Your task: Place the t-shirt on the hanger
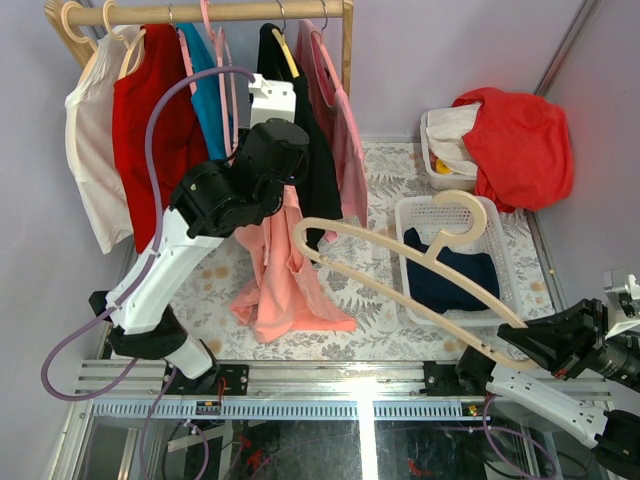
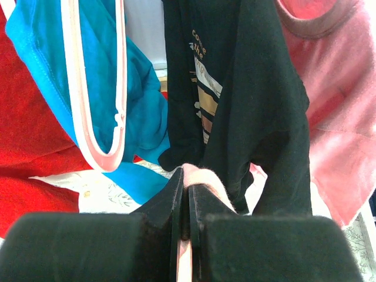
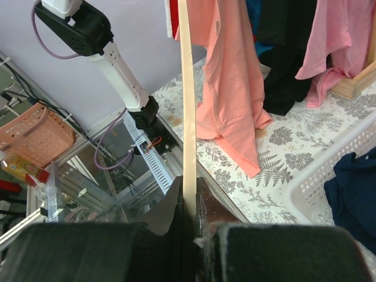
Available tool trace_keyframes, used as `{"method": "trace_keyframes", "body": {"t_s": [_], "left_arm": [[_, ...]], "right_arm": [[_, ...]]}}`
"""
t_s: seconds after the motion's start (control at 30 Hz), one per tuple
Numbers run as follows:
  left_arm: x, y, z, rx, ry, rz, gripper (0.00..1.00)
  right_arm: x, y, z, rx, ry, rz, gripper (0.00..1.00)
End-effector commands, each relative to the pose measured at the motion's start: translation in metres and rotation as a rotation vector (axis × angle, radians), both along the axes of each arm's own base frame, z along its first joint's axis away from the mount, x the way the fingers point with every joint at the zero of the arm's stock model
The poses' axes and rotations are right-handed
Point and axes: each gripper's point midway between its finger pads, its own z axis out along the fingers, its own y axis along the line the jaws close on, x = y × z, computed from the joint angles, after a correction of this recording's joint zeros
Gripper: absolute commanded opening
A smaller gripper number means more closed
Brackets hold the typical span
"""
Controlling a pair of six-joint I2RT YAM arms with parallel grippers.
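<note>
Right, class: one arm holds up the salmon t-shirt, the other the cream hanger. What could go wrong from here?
The left gripper pinches only a small fold of the limp t-shirt, so it might slip out. The right gripper holds the hanger by one arm's end, so it could twist when pushed into cloth. It may snag the black shirt behind.

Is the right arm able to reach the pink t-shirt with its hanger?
Probably yes. The right gripper holds the hanger by one end, its far tip beside the t-shirt hanging from the left gripper. Nothing blocks it.
</note>
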Motion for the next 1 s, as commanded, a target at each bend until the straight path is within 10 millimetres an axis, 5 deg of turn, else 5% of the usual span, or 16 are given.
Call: {"method": "trace_keyframes", "body": {"t_s": [0.0, 0.53, 0.97], "left_arm": [[0.008, -0.006, 0.022, -0.049, -0.063, -0.026, 0.00], [-0.005, -0.022, 0.030, -0.119, -0.043, -0.163, 0.00], [-0.002, -0.029, 0.021, -0.102, -0.018, -0.188, 0.00]], "right_arm": [[-0.006, 0.015, 0.005, -0.010, 0.010, 0.081, 0.00], [0.054, 0.049, -0.027, -0.137, 0.049, -0.077, 0.00], [0.066, 0.021, -0.016, -0.202, 0.012, -0.207, 0.00]]}}
